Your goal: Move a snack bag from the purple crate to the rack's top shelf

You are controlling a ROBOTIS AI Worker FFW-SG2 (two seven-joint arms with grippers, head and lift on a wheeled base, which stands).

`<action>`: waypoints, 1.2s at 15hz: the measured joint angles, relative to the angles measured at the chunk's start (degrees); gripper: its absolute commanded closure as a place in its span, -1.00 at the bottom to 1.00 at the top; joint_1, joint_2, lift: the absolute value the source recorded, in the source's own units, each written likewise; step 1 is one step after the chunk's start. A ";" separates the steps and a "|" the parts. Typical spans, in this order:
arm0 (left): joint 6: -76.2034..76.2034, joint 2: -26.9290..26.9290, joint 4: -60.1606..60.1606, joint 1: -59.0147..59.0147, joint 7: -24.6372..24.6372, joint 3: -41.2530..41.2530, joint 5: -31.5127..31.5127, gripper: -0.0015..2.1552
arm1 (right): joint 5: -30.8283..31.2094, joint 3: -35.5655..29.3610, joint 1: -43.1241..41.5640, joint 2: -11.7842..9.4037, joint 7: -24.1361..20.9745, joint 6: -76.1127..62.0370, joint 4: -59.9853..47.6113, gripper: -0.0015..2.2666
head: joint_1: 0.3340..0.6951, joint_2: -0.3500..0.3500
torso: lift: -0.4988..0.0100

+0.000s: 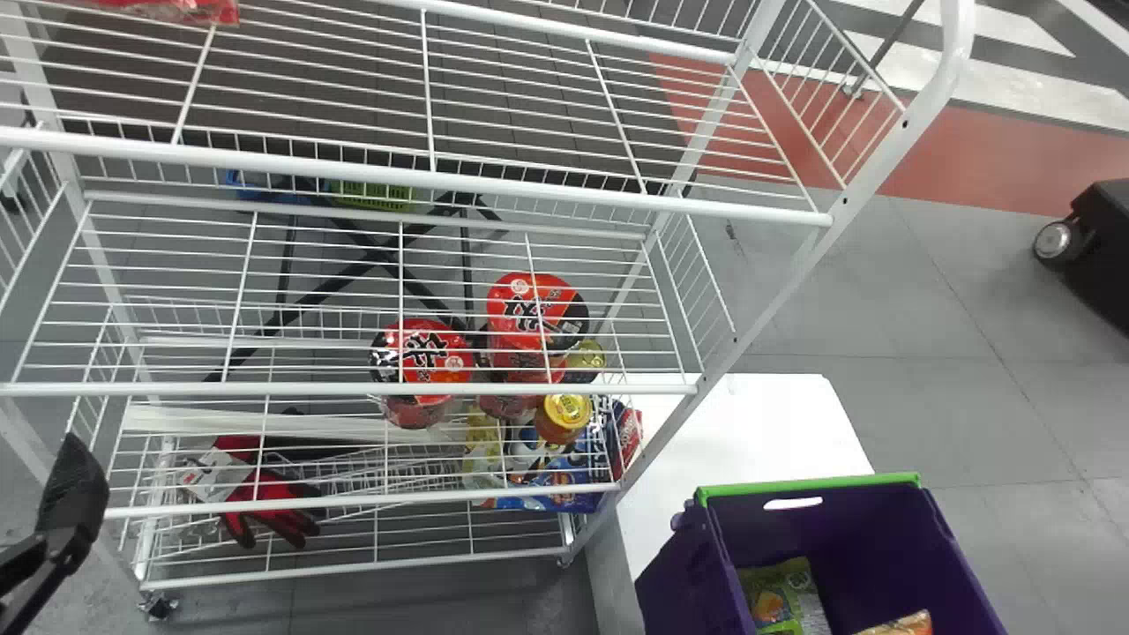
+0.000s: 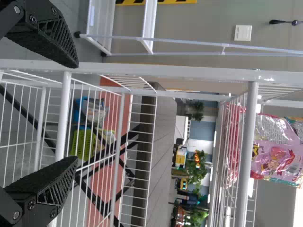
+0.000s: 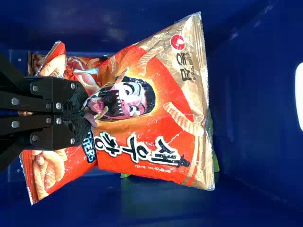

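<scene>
- The snack bag (image 3: pixel 156 109) is inside the purple crate (image 1: pixel 670 582), its printed face toward the right wrist camera, over other packets (image 3: pixel 47 175).
- Right end effector (image 3: pixel 86 111): drawn narrow, with the bag's crumpled film pinched between its fingertips.
- What matters here is the line of the bag: its body runs straight out ahead of the fingers, the gold-coloured end farthest off. It will probably swing from that one pinch, so a slow lift seems wise.
- The crate rests on the white table (image 1: pixel 750 423), to the right of the rack (image 1: pixel 776 287) and well below the top shelf (image 1: pixel 423 176). The next move, I judge, is upward first—clear of the crate's walls—then left and over the shelf's front rail.
- The right arm is plainly the nearer one. The left end effector (image 2: pixel 76 112) is spread wide, with nothing in it, at the rack's left side.
- A red packet (image 1: pixel 190 9) lies toward the top shelf's left; setting down nearer the right would shorten the carry.
- Likeliest trouble: the loose end snagging on the rim or wires, or the thin grip slipping.
- The task looks early—bag gripped, placing not yet done.
</scene>
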 measured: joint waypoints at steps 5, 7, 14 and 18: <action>0.01 0.00 -0.05 0.17 0.43 -0.45 -0.77 -0.87 | -0.29 0.39 -0.35 0.30 -0.07 -0.63 -0.34 0.86 | 1.00 -1.00 | 0.04; 0.00 0.00 -0.32 0.37 0.42 -0.50 -0.86 -0.87 | -0.47 0.45 -0.50 0.68 -0.07 -1.09 -0.45 0.86 | 1.00 -1.00 | 0.07; -0.08 0.00 -0.70 0.76 0.43 -0.54 -0.87 -0.87 | -0.77 1.33 -0.57 1.86 -0.26 -2.26 -1.05 0.86 | 1.00 -1.00 | 0.18; -0.60 0.00 -0.62 0.78 1.15 -0.46 -0.87 -0.87 | -0.82 1.37 -0.61 2.03 -0.25 -2.13 -1.38 0.86 | 1.00 -1.00 | 0.24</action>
